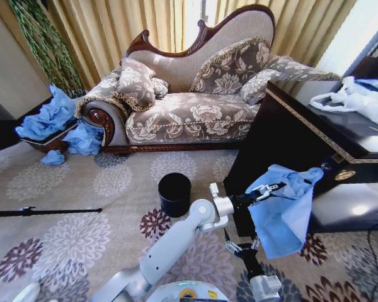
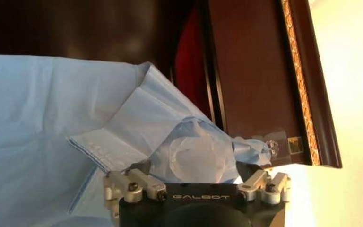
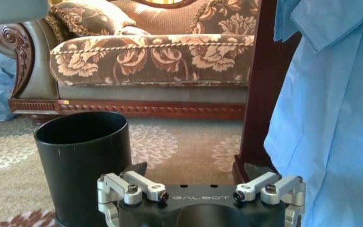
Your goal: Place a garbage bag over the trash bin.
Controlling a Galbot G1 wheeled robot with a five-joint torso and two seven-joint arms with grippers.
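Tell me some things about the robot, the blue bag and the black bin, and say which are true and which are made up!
1. The left pincer holds the bag. False: the bag hangs from the dark cabinet's knob.
2. The bag is already on the bin. False: the bin stands bare on the carpet, apart from the bag.
3. The right pincer is open and holds nothing. True: it sits low, beside the hanging bag.
4. The bin lies tipped over. False: it stands upright.
5. The bin stands in front of the sofa. True.
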